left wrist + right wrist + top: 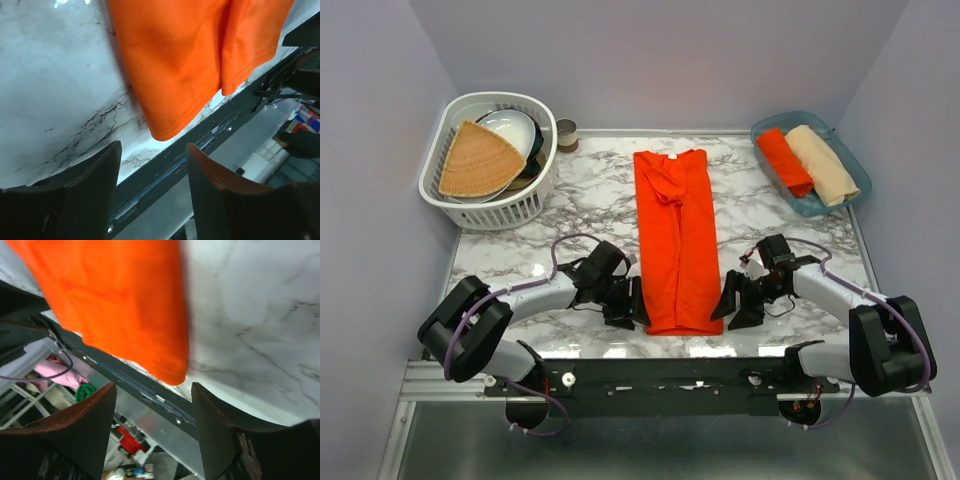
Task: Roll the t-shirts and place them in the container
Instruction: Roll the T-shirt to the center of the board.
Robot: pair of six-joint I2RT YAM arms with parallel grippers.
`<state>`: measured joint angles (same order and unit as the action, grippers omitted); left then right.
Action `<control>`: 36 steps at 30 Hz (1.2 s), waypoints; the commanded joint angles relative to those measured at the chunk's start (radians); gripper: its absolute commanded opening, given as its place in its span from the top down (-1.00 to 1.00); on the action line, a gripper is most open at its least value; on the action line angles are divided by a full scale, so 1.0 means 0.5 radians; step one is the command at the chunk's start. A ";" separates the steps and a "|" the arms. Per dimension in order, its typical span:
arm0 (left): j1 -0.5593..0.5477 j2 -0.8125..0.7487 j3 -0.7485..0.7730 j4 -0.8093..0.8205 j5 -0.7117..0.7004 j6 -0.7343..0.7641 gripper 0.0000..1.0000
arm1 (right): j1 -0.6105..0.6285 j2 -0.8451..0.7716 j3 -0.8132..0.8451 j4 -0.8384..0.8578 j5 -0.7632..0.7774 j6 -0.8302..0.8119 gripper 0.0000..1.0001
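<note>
At the near edge of the marble counter, my left hand and my right hand sit low, both with fingers apart and nothing between them. Between the 2 hands lies 1 orange-red t-shirt, folded into a long strip running toward the far side. At the far right, a blue bin holds a rolled orange t-shirt beside a beige roll.

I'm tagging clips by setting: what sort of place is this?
Likely a lab test booth, not a home: plain walls box in a marble-patterned table, and a metal rail along its near edge carries robot arms.
</note>
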<state>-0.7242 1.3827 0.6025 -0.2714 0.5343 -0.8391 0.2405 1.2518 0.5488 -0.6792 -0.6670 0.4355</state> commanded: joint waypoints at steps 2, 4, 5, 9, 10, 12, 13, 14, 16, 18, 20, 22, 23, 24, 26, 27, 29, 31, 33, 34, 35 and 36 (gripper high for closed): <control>-0.009 0.100 -0.113 0.285 0.107 -0.285 -0.25 | -0.009 0.156 -0.097 0.226 0.067 0.224 -0.40; -0.009 0.143 -0.134 0.297 0.100 -0.304 -0.25 | -0.009 0.190 -0.094 0.217 0.101 0.234 -0.38; -0.006 0.155 -0.153 0.328 0.122 -0.325 -0.24 | -0.009 0.217 -0.088 0.199 0.152 0.240 -0.36; -0.015 0.220 -0.159 0.450 0.119 -0.359 -0.23 | -0.009 0.276 -0.110 0.205 0.199 0.261 -0.19; -0.012 0.250 -0.162 0.484 0.116 -0.371 -0.22 | -0.009 0.276 -0.113 0.211 0.196 0.264 -0.16; -0.012 0.275 -0.174 0.524 0.140 -0.383 -0.15 | -0.012 0.294 -0.119 0.226 0.211 0.279 -0.08; -0.018 0.299 -0.174 0.527 0.137 -0.384 -0.11 | -0.009 0.300 -0.131 0.239 0.211 0.280 -0.07; -0.018 0.309 -0.174 0.524 0.143 -0.384 -0.04 | -0.009 0.307 -0.131 0.251 0.229 0.283 -0.06; -0.015 0.324 -0.174 0.521 0.149 -0.374 0.04 | -0.009 0.319 -0.140 0.275 0.223 0.292 0.00; -0.018 0.321 -0.165 0.503 0.146 -0.365 0.09 | -0.009 0.328 -0.153 0.297 0.205 0.301 0.03; -0.015 0.321 -0.168 0.482 0.140 -0.362 0.14 | -0.012 0.337 -0.162 0.300 0.205 0.304 0.04; -0.018 0.324 -0.168 0.488 0.143 -0.359 0.19 | -0.006 0.349 -0.165 0.312 0.193 0.298 0.09; -0.018 0.324 -0.171 0.494 0.149 -0.362 0.27 | -0.006 0.359 -0.168 0.327 0.181 0.295 0.12; -0.021 0.324 -0.171 0.512 0.159 -0.359 0.33 | -0.006 0.362 -0.171 0.334 0.171 0.295 0.21; -0.021 0.324 -0.162 0.534 0.180 -0.347 0.47 | -0.006 0.368 -0.174 0.355 0.144 0.277 0.34; -0.018 0.321 -0.156 0.534 0.180 -0.338 0.52 | -0.006 0.368 -0.180 0.367 0.135 0.258 0.49; -0.021 0.306 -0.138 0.534 0.180 -0.310 0.67 | -0.006 0.362 -0.183 0.389 0.113 0.246 0.73; -0.018 0.278 -0.119 0.589 0.189 -0.286 0.72 | -0.006 0.331 -0.165 0.383 0.098 0.228 0.99; -0.018 0.251 -0.073 0.574 0.174 -0.215 1.00 | -0.006 0.270 -0.147 0.371 0.043 0.209 0.99; -0.018 0.223 -0.055 0.546 0.177 -0.191 1.00 | -0.006 0.246 -0.122 0.361 0.027 0.200 0.99; -0.015 0.208 -0.030 0.546 0.180 -0.172 1.00 | -0.006 0.212 -0.113 0.340 0.003 0.191 0.99; -0.015 0.192 -0.024 0.546 0.186 -0.145 1.00 | -0.006 0.184 -0.101 0.328 -0.010 0.185 0.99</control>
<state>-0.7284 1.5288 0.5426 -0.0078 0.6228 -0.9833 0.2401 1.4006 0.4805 -0.5228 -0.6598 0.5602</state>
